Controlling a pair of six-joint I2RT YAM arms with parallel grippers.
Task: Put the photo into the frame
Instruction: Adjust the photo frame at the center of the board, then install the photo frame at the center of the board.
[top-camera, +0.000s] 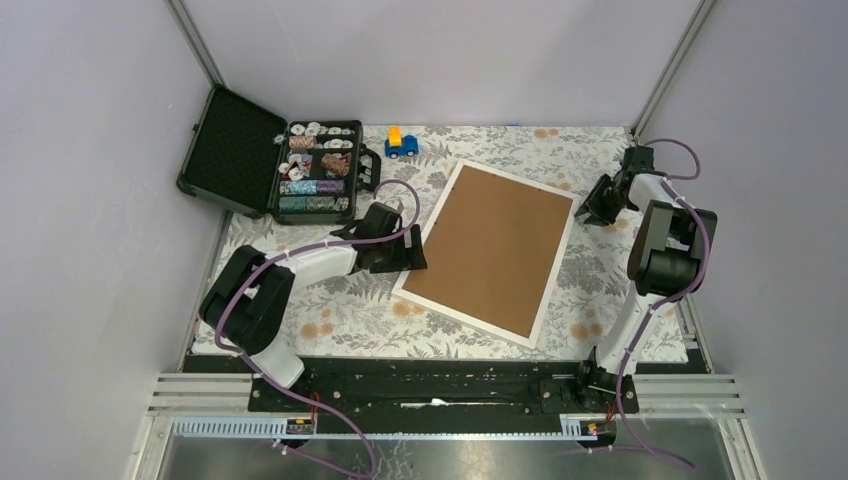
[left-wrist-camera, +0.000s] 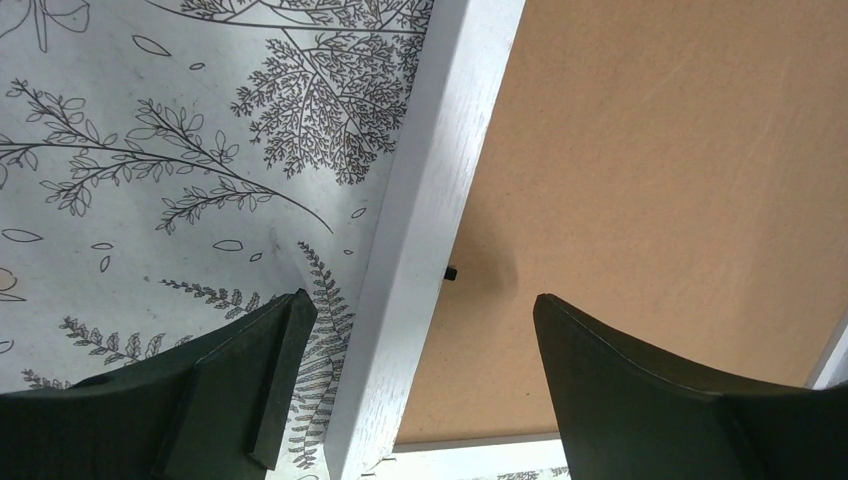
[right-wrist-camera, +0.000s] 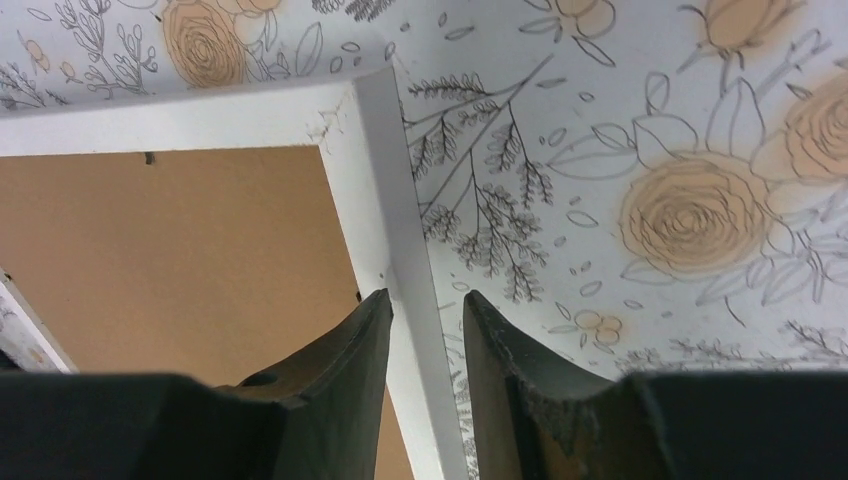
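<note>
frame (top-camera: 490, 250): back up | long axis near-left to far-right

An open black carrying case (top-camera: 268, 165) sits beyond the left gripper (top-camera: 416, 256) and off to its left. Its tray holds small round tokens (top-camera: 320, 132) sorted by compartment (chips or buttons, too small to tell). A blue and yellow toy truck (top-camera: 402, 143) stands straight beyond that gripper. A floral tablecloth (top-camera: 350, 312) spreads beneath it.
</note>
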